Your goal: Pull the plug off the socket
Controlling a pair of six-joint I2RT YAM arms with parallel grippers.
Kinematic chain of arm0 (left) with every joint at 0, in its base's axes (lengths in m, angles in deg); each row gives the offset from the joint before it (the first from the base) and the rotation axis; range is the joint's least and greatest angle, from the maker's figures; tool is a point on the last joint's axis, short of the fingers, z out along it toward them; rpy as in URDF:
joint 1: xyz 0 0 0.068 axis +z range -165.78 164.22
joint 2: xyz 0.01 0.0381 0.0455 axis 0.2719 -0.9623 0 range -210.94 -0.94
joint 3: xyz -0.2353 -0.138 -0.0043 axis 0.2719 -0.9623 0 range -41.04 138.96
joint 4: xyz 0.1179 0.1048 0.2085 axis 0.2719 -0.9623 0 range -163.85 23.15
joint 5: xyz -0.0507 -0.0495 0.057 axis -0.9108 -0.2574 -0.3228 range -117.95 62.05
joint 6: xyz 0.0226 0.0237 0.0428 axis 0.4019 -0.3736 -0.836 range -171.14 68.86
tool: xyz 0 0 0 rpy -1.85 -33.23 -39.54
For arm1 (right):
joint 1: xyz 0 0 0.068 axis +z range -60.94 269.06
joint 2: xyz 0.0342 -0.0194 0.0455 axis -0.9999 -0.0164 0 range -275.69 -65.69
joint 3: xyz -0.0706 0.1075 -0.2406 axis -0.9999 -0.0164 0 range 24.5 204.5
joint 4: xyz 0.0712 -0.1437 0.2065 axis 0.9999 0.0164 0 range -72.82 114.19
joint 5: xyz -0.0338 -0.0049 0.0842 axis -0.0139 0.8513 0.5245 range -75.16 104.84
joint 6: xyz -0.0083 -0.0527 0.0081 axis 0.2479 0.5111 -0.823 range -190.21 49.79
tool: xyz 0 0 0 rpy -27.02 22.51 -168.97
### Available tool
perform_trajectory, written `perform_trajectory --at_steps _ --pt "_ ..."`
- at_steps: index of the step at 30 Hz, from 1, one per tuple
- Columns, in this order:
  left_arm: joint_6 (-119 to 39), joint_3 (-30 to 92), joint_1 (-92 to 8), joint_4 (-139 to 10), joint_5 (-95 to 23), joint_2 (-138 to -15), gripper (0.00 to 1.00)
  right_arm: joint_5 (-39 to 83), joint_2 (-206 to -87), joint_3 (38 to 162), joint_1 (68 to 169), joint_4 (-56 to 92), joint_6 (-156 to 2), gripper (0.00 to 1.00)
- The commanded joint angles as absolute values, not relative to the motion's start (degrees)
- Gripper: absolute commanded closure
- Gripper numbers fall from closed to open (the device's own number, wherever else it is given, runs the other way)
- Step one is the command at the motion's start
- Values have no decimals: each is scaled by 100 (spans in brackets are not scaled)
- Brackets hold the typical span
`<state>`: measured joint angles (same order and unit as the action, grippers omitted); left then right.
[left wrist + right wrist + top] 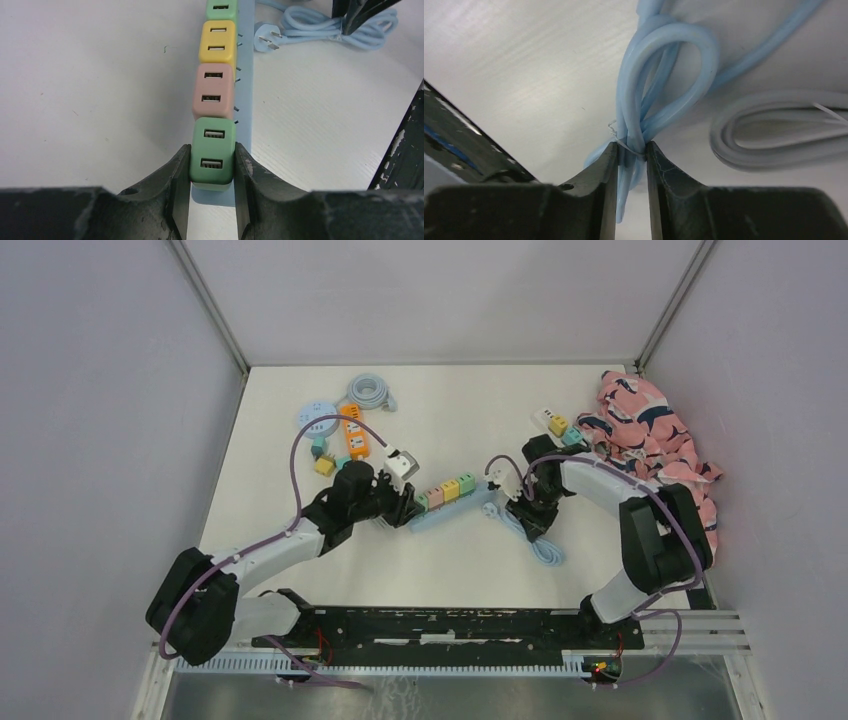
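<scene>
A light blue power strip (450,510) lies mid-table with several coloured USB plugs in a row on it. My left gripper (408,502) is shut on the end green plug (213,150), its fingers (176,175) pressed on both sides; the plug sits on the strip (245,100). Beyond it stand a pink plug (213,90), a yellow plug (217,42) and another green one (221,7). My right gripper (522,512) is shut on the strip's bundled blue cable (659,85), at its tie (630,146). The cable's own plug (265,40) lies loose on the table.
An orange power strip (355,432), a round blue socket (318,418) and a coiled grey cable (368,393) lie at the back left, with small plugs beside them. A patterned pink cloth (650,440) is heaped at the right wall. A white camera housing sits on my left wrist.
</scene>
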<state>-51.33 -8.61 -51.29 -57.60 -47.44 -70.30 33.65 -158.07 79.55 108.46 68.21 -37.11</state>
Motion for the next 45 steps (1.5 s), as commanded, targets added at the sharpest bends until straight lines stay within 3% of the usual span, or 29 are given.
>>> perform_trajectory --at_steps 1,7,11,13,18,21,23,28,30,34,41,45 --pt "-5583 -803 -5198 -5147 -4923 -6909 97 2358 -15211 8068 10671 6863 -2715 81" --pt "-5667 -754 -5252 -5140 -5270 -7059 97 1240 -15035 7925 10321 6767 -1262 79" --pt "-5800 -791 -5416 -5154 -5299 -7118 97 1137 -15316 8264 9982 6778 -1129 41" --pt "-5932 -828 -5526 -5157 -5300 -7154 97 1553 -15375 8614 9856 7197 -1127 31" --pt "-6116 -990 -5654 -5045 -5260 -7258 97 3237 -14863 9153 9817 8009 -779 19" --pt "-6166 -1105 -5690 -4968 -5251 -7332 97 4748 -14536 9417 9821 8154 -579 13" --pt "-6168 -1138 -5707 -4934 -5224 -7374 97 5907 -14327 9280 9825 8028 -159 1" --pt "-6192 -1194 -5734 -4919 -5192 -7411 97 7862 -14335 8651 9905 7350 1576 0" --pt "-6210 -1231 -5767 -4906 -5187 -7394 97 7623 -15059 9143 10125 7596 1808 3" --pt "-6230 -1295 -5796 -4858 -5160 -7396 97 6951 -16326 10333 10535 8774 2610 18" --pt "-6227 -1365 -5821 -4831 -5138 -7383 97 5913 -16928 10622 11181 7600 1359 21" --pt "-6216 -1357 -5839 -4826 -5131 -7334 97 5549 -17249 10740 11457 7549 1044 29"
